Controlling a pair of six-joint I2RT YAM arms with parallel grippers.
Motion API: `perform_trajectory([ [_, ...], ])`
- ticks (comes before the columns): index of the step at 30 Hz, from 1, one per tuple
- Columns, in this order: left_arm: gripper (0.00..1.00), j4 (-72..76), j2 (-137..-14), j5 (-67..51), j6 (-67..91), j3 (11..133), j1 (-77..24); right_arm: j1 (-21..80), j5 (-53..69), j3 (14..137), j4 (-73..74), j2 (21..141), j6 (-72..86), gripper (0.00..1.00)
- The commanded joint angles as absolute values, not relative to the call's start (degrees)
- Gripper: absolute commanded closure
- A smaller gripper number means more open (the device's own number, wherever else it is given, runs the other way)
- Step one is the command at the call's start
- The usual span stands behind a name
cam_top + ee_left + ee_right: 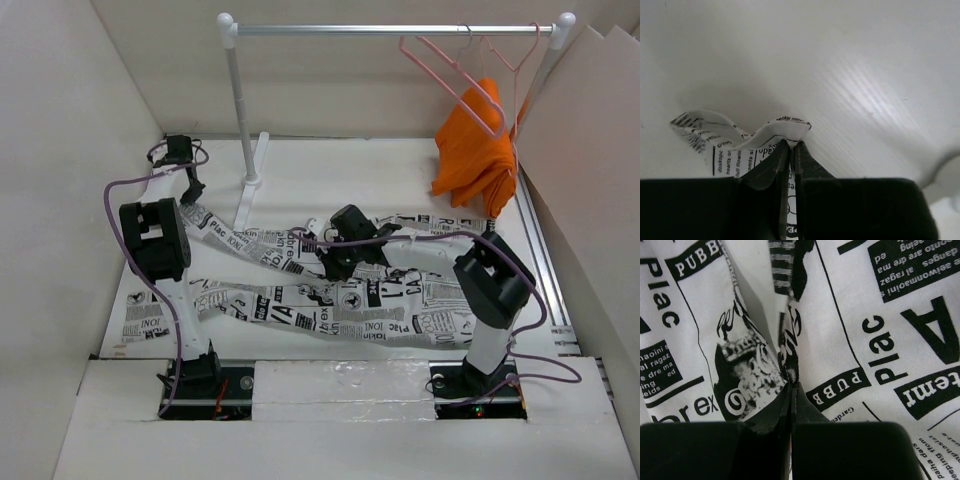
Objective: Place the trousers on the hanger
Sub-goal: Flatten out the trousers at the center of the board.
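- Top cam: I see a white table (340, 170) with white walls round it. The trousers (300, 305) lie spread across the table, rack (238, 110) at the back, hanger (450, 88) hung on it beside an orange cloth (478, 150).
- L wrist: left gripper (791, 146) clenched on the trousers' hem edge.
- R wrist: right gripper (791, 386) pinched on a mid-trousers fold.

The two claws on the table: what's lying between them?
One leg of the newspaper-print trousers stretches from the left gripper to the right gripper, each shut on the fabric. The top external view shows it.
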State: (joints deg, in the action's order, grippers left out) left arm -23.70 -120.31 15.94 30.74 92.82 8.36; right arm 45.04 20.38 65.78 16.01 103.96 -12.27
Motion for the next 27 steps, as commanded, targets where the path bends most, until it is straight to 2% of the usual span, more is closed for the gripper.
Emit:
perform_trajectory([
  [1,1.00,-25.40,-112.43,14.16,33.39,99.57,8.53,44.47,20.66,69.17,16.52,102.22,-13.35,1.00],
  [4,1.00,-23.13,-103.21,13.54,35.85,95.30,10.09,44.47,20.39,68.47,17.22,100.20,-14.50,1.00],
  [5,1.00,-20.85,-97.53,13.71,37.69,89.53,12.11,44.47,21.17,67.34,17.23,99.59,-15.02,1.00],
  [10,1.00,-18.46,-84.31,14.15,43.49,70.35,21.23,45.09,22.06,63.30,16.44,99.49,-15.91,1.00],
  [13,1.00,-15.65,-79.02,8.99,46.84,56.46,27.49,45.09,23.12,61.97,16.26,99.23,-16.08,0.98],
  [15,1.00,-14.94,-77.79,4.93,47.99,49.26,33.38,45.09,23.46,61.61,16.69,99.05,-16.35,0.92],
  [16,0.93,-14.85,-77.96,3.79,47.90,47.74,35.23,45.09,23.29,61.79,17.22,99.05,-16.61,0.88],
  [17,0.78,-14.68,-78.22,1.60,47.64,46.42,36.55,45.09,23.29,62.57,17.75,99.14,-16.79,0.79],
  [19,0.57,-15.38,-79.27,0.62,46.24,45.00,38.85,45.09,22.94,63.45,19.68,99.23,-17.66,0.71],
  [20,0.35,-16.25,-79.19,0.70,44.84,46.83,39.37,45.09,23.03,65.20,20.73,99.05,-18.10,0.58],
  [21,0.35,-16.61,-79.19,0.70,44.13,46.85,39.37,45.09,23.11,65.21,21.35,99.05,-18.37,0.58],
  [22,0.30,-16.70,-78.58,0.62,43.43,47.45,39.38,45.09,23.29,66.00,22.23,98.88,-18.54,0.54],
  [24,0.29,-16.44,-76.30,0.35,41.58,49.48,38.24,44.48,25.12,68.71,23.81,98.88,-19.07,0.46],
  [27,0.29,-18.10,-76.02,6.31,38.94,52.99,32.37,42.99,26.28,71.18,23.73,99.23,-18.72,0.48],
])
